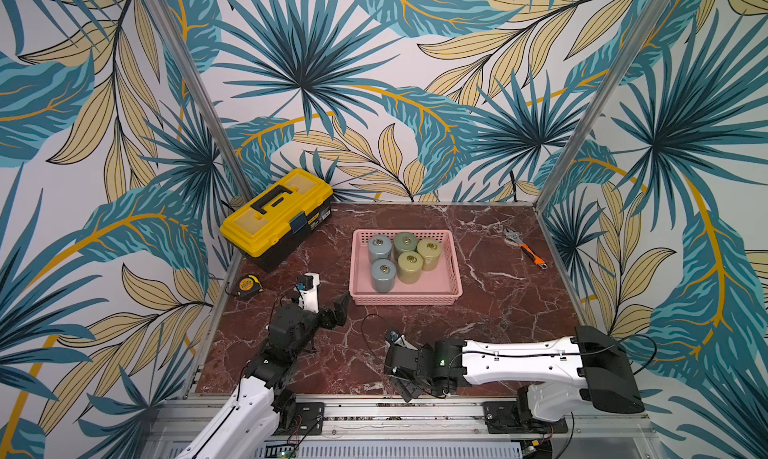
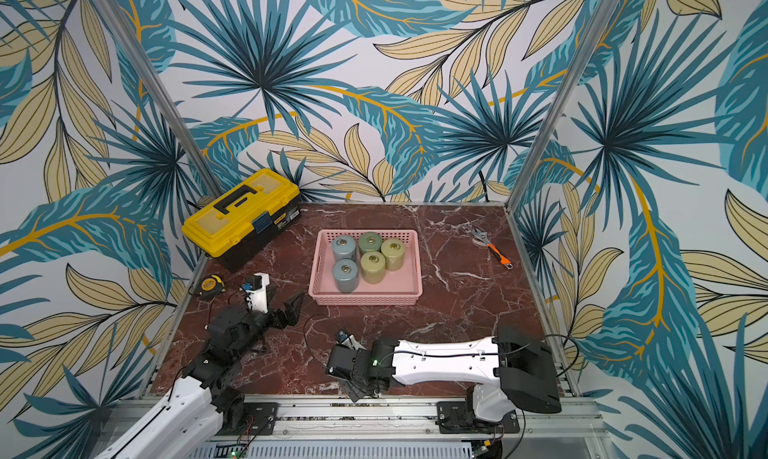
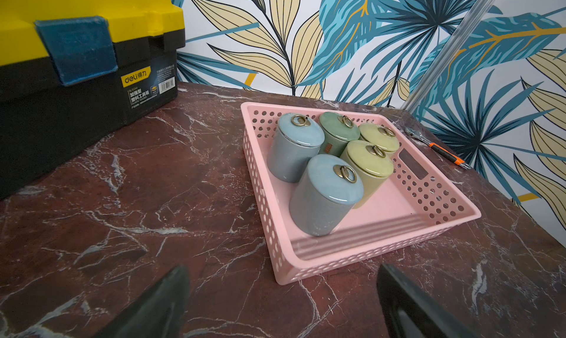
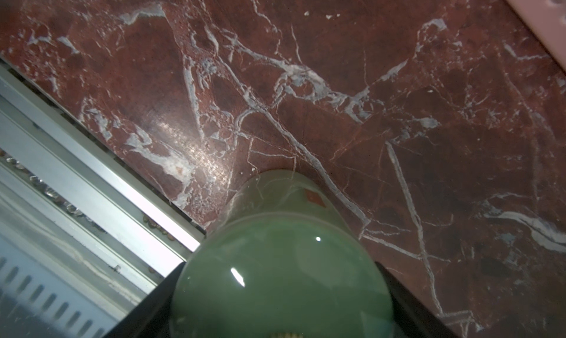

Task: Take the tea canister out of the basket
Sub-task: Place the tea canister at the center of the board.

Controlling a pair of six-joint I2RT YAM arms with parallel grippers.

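- Right hand (image 4: 281,293): the black fingers (image 4: 410,309) stand against both sides of the lid of the green tea canister (image 4: 275,223) and hold it. In both top views the wrist hides the hand and its load.
- Green tea canister: it is outside the basket (image 1: 405,301), at the near edge of the tabletop (image 1: 498,311), just beside the metal rail (image 4: 92,174) and well apart from the basket's near wall. The long axis is upright or close to it. The glossy lid points up and the base points down at the marble. Whether the base touches the tabletop cannot be told.
- Left hand (image 3: 283,269): the jaws are wide with nothing between them. It hovers near and left of the basket, fingers pointing toward its near left corner.
- Basket: it lies mid-tabletop and holds five upright canisters, ring-topped lids up. The far blue-grey canister (image 1: 379,247) and the near blue-grey canister (image 1: 383,275) stand on the left. The dark green canister (image 1: 405,243) is at the far wall. The yellow-green pair (image 1: 429,253) stands right of these.
- Surroundings: a yellow toolbox (image 1: 276,211) at the far left, a tape measure (image 1: 248,286) at the left edge, and an adjustable wrench (image 1: 524,247) at the far right.
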